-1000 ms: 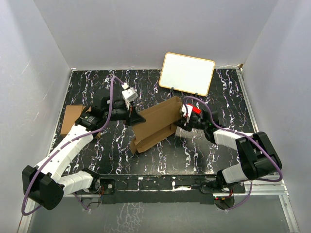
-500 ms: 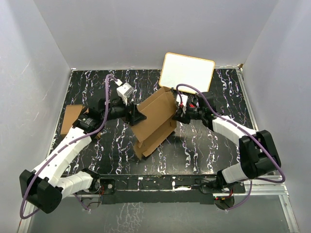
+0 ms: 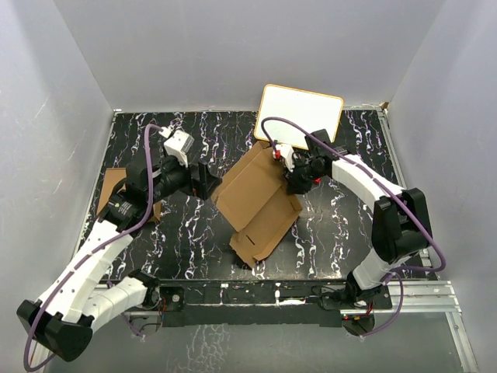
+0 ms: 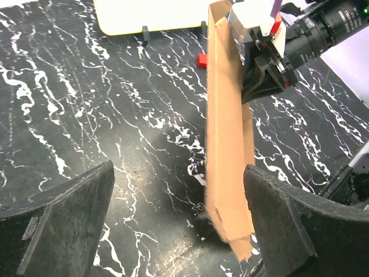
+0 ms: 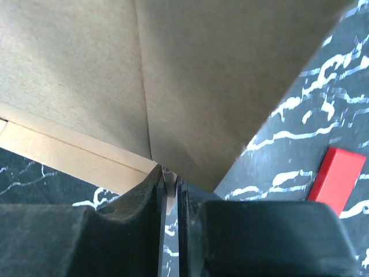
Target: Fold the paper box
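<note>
From above, the paper box (image 3: 260, 198) is a partly folded brown sheet on the black marbled table (image 3: 349, 233). It lies just in front of the white board (image 3: 299, 116), a little left of the board's middle. Its far corner comes close to the board's lower left corner, and its end with the flaps points away from the board. The right arm (image 3: 365, 179) reaches in from the right of the board, and the right jaws are closed on the box's edge, just in front of the board. The left arm (image 3: 101, 233) comes from far left of the board. The left jaws stand wide open just beside the box's left side and hold nothing. 1 more brown cardboard piece (image 3: 112, 190) lies well to the left of the board, partly under the left arm.

In the left wrist view, the 2 dark fingers (image 4: 63, 225) are wide apart, with table and the near end of the box seen between them. The box (image 4: 228, 138) is seen edge-on, raised and tilted, running from the board (image 4: 150, 14) toward the camera. The right jaws pinch its upper edge near the board. A small red block (image 4: 201, 59) lies just in front of the board, beside the box.

In the right wrist view, the fingers (image 5: 230, 236) are pressed together on a thin edge of the box (image 5: 202, 86). The red block (image 5: 336, 173) lies on the table to the right.
</note>
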Controlling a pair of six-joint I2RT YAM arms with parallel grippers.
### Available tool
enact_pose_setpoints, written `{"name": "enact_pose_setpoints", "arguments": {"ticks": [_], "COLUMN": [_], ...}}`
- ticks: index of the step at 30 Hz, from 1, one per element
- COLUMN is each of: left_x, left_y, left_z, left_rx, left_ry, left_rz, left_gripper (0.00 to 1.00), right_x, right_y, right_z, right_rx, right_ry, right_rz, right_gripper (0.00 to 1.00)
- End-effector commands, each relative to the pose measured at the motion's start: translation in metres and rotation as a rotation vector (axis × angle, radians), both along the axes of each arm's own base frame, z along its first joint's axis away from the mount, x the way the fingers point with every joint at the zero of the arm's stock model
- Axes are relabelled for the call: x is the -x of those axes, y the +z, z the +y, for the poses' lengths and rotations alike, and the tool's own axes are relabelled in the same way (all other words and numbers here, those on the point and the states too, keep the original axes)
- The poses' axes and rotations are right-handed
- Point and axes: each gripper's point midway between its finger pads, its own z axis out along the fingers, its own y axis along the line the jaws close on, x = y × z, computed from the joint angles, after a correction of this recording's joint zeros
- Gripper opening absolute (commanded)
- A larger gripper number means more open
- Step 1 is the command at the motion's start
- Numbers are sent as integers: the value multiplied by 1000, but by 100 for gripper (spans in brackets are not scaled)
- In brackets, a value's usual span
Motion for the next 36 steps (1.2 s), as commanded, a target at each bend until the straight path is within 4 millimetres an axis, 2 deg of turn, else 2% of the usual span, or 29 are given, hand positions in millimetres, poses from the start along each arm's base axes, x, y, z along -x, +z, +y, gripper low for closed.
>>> {"name": "enact_pose_setpoints", "arguments": {"ticks": [1, 4, 7, 12, 19, 24, 25, 36], "left_x": [0, -2, 0, -1, 2, 6, 6, 8], "left_y": [20, 11, -8, -31, -47, -55, -56, -82], "left_z": [21, 31, 27, 19, 22, 27, 28, 43], "left_rx": [-5, -24, -27, -33, -66, -76, -84, -222], "left_ry": [109, 160, 148, 122, 119, 127, 124, 102], "left_rz": [-54, -54, -11, 63, 82, 70, 67, 8], "left_gripper": [93, 96, 96, 96, 96, 96, 96, 92], "right_x": [5, 8, 4, -1, -9, -4, -4, 4], "right_y": [-4, -11, -22, -42, -50, -57, -50, -48], "right_z": [-30, -42, -49, -46, -41, -39, -39, -45], "right_rx": [192, 269, 317, 322, 282, 258, 245, 240], "right_ry": [-61, -82, -112, -130, -162, -162, -167, -178], "right_rz": [75, 130, 152, 194, 150, 146, 118, 52], "right_gripper": [10, 10, 12, 12, 14, 15, 16, 22]}}
